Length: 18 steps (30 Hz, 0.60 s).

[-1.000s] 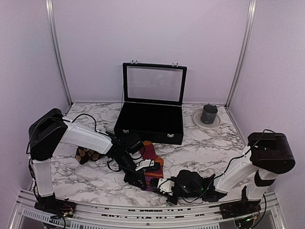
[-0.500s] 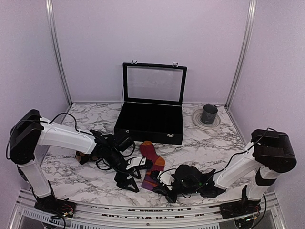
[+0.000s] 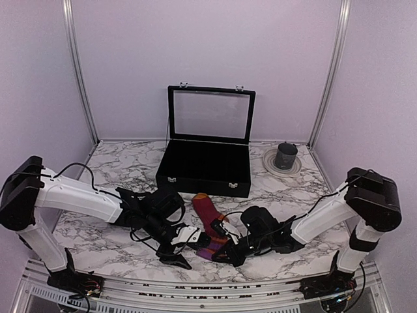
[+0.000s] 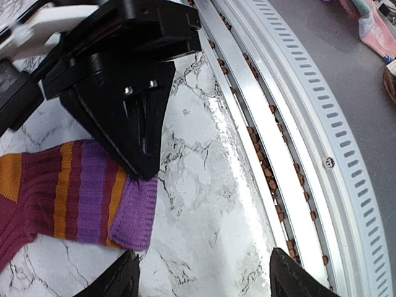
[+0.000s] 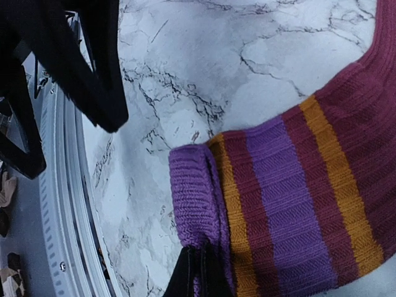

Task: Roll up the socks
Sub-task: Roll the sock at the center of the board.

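Observation:
The magenta-red sock [image 3: 207, 218] with orange stripes lies flat on the marble in front of the case. Its purple end [image 5: 195, 192] is folded up a little. My right gripper [image 5: 203, 272] [image 3: 225, 251] is shut on that purple end. My left gripper [image 4: 207, 281] [image 3: 174, 255] stands open just left of the sock [image 4: 68, 192], near the front rail, with only bare marble between its fingertips. Its black fingers [image 5: 80, 74] show at the upper left of the right wrist view. The dark argyle sock is not visible; my left arm covers its place.
A black case [image 3: 205, 171] with its glass lid open stands at the back centre. A grey cup [image 3: 285, 156] sits on a plate at the back right. The slotted metal rail [image 4: 291, 111] runs along the table's front edge, close to both grippers.
My left gripper has let go of the sock, opened and lifted a little. The right gripper stays shut on the purple end and has shifted slightly away from the rail.

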### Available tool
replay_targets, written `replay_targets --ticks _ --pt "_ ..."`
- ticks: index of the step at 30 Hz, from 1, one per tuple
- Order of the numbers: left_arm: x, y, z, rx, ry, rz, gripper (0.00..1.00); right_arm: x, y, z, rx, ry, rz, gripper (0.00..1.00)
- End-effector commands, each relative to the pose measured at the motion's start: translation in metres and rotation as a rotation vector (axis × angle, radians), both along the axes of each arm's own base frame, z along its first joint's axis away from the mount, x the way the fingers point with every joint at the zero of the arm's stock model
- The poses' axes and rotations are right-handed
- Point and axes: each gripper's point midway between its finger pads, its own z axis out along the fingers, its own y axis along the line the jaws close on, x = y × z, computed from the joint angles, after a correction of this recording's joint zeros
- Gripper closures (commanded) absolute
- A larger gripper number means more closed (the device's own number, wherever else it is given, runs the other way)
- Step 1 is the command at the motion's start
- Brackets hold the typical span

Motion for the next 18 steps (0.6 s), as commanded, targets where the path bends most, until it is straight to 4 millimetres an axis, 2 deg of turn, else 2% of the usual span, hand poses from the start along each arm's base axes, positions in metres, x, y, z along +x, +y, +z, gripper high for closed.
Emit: replay_targets --ticks 1,5,11,14,18 --pt "0.002 -0.017 -0.01 -0.012 -0.087 -0.043 0.32 -0.022 -0.011 -0.03 -0.091 0.269 0.02 1.0" --pt "0.01 -0.023 -0.018 -0.008 -0.116 -0.026 0.38 -0.025 -0.013 -0.036 -0.096 0.351 0.014 1.0" --pt "0.019 -0.022 -0.032 0.014 -0.176 -0.022 0.47 -0.022 -0.014 -0.031 -0.07 0.373 0.0 1.0" --pt "0.026 -0.029 -0.029 -0.017 -0.216 -0.018 0.5 -0.022 -0.014 -0.031 -0.074 0.385 0.003 1.0" --pt "0.023 -0.029 -0.03 -0.013 -0.209 -0.037 0.52 -0.02 -0.015 -0.032 -0.077 0.392 0.001 1.0"
